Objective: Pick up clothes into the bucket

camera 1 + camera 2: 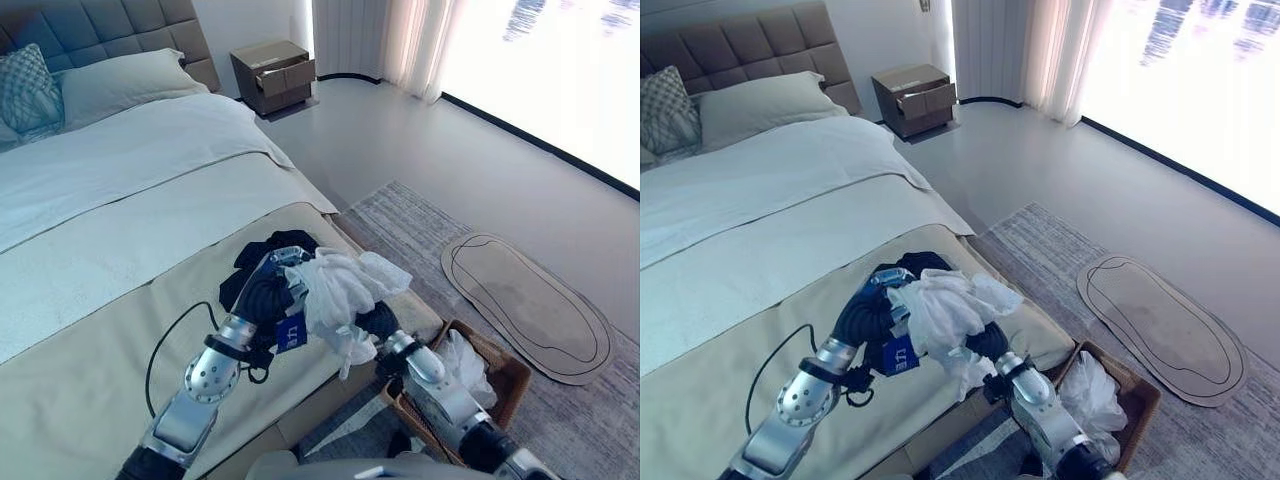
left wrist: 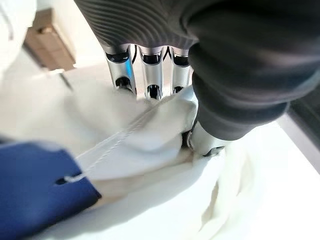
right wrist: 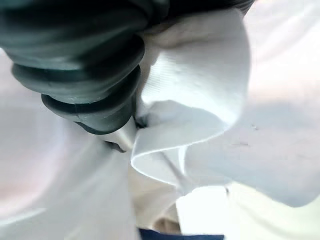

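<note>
We had both the left robot hand [image 1: 268, 290] and right robot hand [image 1: 372, 322] pinching the white garment [image 1: 335, 285] at the bed [image 1: 120, 230] foot corner, best lifted clear before the bucket [image 1: 505, 372].

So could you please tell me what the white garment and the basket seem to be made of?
White garment: soft knit fabric, probably cotton, matte; fine ribbing and limp folds show in the right wrist view. Basket: looks like brown woven wicker, though the weave is hard to make out.
</note>
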Motion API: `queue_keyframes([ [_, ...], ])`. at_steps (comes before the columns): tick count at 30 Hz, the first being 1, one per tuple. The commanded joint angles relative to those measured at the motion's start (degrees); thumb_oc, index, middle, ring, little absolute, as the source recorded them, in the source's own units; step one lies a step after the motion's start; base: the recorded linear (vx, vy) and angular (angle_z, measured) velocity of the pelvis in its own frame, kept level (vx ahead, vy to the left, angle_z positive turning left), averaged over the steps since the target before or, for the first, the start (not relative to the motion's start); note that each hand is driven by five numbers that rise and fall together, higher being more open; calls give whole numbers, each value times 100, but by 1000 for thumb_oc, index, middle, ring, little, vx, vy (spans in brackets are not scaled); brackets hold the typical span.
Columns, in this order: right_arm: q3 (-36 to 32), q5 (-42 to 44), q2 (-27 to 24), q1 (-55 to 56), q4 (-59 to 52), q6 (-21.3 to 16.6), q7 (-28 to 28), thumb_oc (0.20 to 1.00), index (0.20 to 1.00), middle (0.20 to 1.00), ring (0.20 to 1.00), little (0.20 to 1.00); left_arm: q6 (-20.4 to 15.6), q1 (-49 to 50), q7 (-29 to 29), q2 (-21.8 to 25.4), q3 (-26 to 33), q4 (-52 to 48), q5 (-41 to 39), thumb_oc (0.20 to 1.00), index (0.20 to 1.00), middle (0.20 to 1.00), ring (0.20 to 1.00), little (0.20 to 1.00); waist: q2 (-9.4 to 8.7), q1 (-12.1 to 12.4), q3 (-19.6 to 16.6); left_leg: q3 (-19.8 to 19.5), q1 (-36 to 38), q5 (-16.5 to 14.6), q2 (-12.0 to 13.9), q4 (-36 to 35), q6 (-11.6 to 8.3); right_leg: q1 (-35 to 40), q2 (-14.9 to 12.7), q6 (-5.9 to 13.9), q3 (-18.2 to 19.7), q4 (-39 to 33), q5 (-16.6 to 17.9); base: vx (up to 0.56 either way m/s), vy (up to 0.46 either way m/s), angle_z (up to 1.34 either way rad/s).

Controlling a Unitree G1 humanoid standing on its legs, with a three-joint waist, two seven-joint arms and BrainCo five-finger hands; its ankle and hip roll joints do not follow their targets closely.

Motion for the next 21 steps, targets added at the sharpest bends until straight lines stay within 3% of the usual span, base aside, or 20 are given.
queue_keyframes([
  [1,-532,487,-75,-49,-418,-403,-94,200,200,200,200,200,-422,-70,285,77,579,-162,-228,1000,1000,1000,1000,1000,-288,-94,-12,-112,-94,-408,42,448,65,-37,-221,245,69,347,-83,0,0,0],
  [16,-2616,1734,110,905,-682,-862,-314,200,200,200,200,200,-282,450,-124,-5,837,592,-451,1000,1000,1000,1000,1000,-254,-324,-32,-44,-82,-386,59,385,62,-81,-191,253,101,331,-68,0,0,0],
  [21,-3058,1560,53,932,-513,-976,-589,200,200,200,200,200,-329,576,-207,-41,918,1036,-549,1000,1000,1000,1000,1000,-254,-377,22,-36,-155,-375,66,405,56,-199,-175,253,163,400,-77,-7,-4,-1],
])
